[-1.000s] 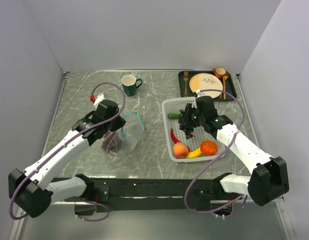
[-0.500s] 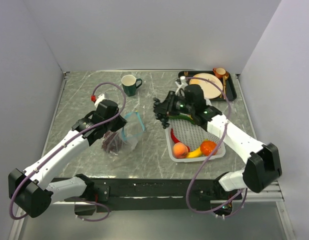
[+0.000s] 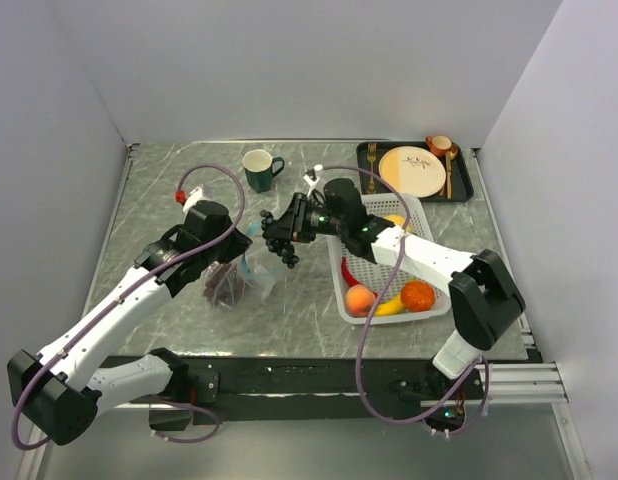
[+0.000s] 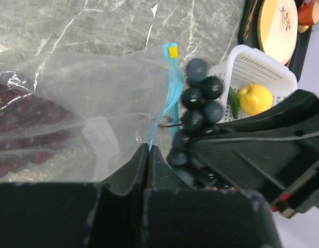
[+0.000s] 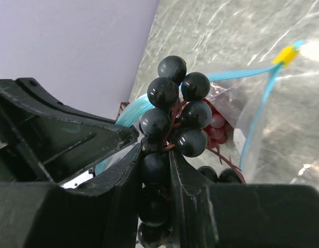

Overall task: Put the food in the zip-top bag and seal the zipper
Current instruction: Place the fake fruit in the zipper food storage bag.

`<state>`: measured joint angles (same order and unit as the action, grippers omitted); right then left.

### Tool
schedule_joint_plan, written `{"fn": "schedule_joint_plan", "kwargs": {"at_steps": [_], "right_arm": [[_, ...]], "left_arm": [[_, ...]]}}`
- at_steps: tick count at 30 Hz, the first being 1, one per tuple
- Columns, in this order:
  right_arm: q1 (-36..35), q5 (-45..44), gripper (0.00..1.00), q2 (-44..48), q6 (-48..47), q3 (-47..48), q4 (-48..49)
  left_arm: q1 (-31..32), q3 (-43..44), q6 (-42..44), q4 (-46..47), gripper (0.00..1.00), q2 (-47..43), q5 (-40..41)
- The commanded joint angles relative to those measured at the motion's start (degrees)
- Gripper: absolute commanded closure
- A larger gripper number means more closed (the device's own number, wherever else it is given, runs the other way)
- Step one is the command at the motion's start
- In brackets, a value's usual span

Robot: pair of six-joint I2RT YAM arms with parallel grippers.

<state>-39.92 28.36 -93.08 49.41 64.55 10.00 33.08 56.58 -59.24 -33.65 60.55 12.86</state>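
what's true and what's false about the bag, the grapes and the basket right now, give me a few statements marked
1. The right hand is shut on the dark grape bunch. True.
2. The dark grape bunch lies inside the zip-top bag. False: it hangs in the air at the bag's mouth, beside the teal zipper.
3. The left hand pinches the bag at its zipper edge. True.
4. The bag is empty. False: reddish grapes lie in it.
5. The lemon sits on the plate. False: it is in the white mesh basket.
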Motion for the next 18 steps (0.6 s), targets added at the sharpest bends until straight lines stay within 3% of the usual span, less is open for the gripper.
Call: {"fn": "schedule_joint_plan", "kwargs": {"at_steps": [1,4,18], "right_arm": [[-1.21,1.52,0.72,-0.96,0.96,3.73,3.98],[-2.26,-0.32,0.72,-0.88,-2.55,5.40,-2.25],[-7.27,-3.40,0.72,0.18,-10.47,3.21,-12.81]], "left_arm": [[-0.12,1.78,0.00,1.66,0.99,-0.88,0.32],[-0.12,2.22,-0.08,1.48,0.99,-0.70,0.93],[-0.12,4.77,-1.49,1.22,0.97,-0.79,3.22]]}}
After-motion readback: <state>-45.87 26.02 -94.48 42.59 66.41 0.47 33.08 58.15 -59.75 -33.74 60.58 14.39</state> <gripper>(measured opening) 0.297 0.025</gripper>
